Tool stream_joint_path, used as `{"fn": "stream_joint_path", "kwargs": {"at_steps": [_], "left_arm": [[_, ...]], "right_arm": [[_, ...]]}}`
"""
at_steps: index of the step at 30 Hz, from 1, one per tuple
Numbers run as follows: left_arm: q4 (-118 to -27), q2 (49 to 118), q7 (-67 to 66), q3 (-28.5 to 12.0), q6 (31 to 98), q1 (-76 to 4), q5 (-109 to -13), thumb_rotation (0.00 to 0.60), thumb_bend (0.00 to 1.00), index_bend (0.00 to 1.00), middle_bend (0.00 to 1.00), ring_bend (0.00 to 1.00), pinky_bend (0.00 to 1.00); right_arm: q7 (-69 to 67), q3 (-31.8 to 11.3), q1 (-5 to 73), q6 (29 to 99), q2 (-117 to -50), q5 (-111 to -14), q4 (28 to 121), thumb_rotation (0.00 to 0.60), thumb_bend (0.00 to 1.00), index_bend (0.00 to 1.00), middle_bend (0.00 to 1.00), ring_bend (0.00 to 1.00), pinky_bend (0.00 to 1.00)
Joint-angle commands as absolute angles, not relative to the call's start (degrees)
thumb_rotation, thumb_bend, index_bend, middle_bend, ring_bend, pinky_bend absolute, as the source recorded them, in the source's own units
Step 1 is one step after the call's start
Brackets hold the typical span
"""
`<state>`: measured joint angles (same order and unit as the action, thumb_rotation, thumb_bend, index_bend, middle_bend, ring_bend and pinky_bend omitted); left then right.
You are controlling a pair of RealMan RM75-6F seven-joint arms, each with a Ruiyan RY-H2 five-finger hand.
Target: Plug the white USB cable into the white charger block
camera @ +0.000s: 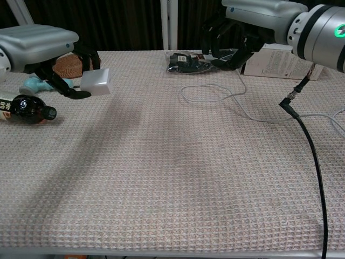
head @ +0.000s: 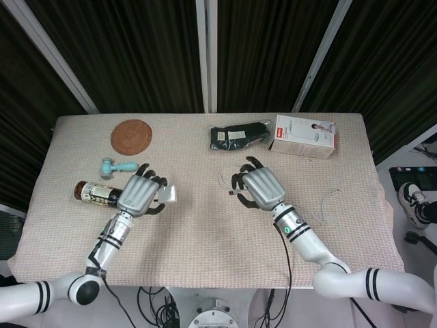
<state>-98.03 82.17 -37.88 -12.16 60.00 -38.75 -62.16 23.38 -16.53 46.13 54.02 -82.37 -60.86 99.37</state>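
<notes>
My left hand (head: 140,195) (camera: 48,46) grips the white charger block (head: 166,195) (camera: 96,82) and holds it lifted above the table's left side, its face turned to the right. My right hand (head: 259,188) (camera: 253,16) is raised near the middle of the table and pinches the plug end of the white USB cable (camera: 237,100) at its fingertips. The small plug points left, toward the charger, with a wide gap between them. From the hand the cable drops to the cloth, forms a loop (head: 225,174), and trails off to the right (head: 329,198).
A dark bottle (head: 95,192) (camera: 24,108) and a teal tool (head: 117,166) lie at the left, with a rattan coaster (head: 131,136) behind them. A black pouch (head: 239,135) and a white box (head: 304,135) sit at the back. A black arm cable (camera: 310,145) hangs at the right.
</notes>
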Motion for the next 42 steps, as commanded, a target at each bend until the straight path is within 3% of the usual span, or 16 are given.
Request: {"fn": "stream_joint_path", "kwargs": {"at_steps": [1, 17, 42], "left_arm": [[-101.0, 81.9, -43.3, -13.8, 61.0, -41.5, -57.3, 0.520, 0.31, 0.46, 0.48, 0.26, 0.13], [-107.4, 79.5, -50.2, -15.7, 63.6, -48.3, -44.2, 0.523, 0.31, 0.46, 0.48, 0.26, 0.13], [-107.8, 83.1, -53.8, -14.0, 71.0, -53.7, -37.9, 0.522, 0.30, 0.46, 0.48, 0.26, 0.13]], "right_arm": [[29.3, -18.5, 51.4, 51.5, -84.5, -54.1, 98.8, 0.600, 0.33, 0.61, 0.53, 0.27, 0.11], [35.5, -19.7, 61.7, 53.3, -93.5, -42.9, 89.8, 0.600, 0.33, 0.62, 0.54, 0.27, 0.11], [32.6, -20.5, 64.8, 54.7, -95.4, -38.6, 87.1, 0.600, 0.33, 0.62, 0.54, 0.27, 0.11]]}}
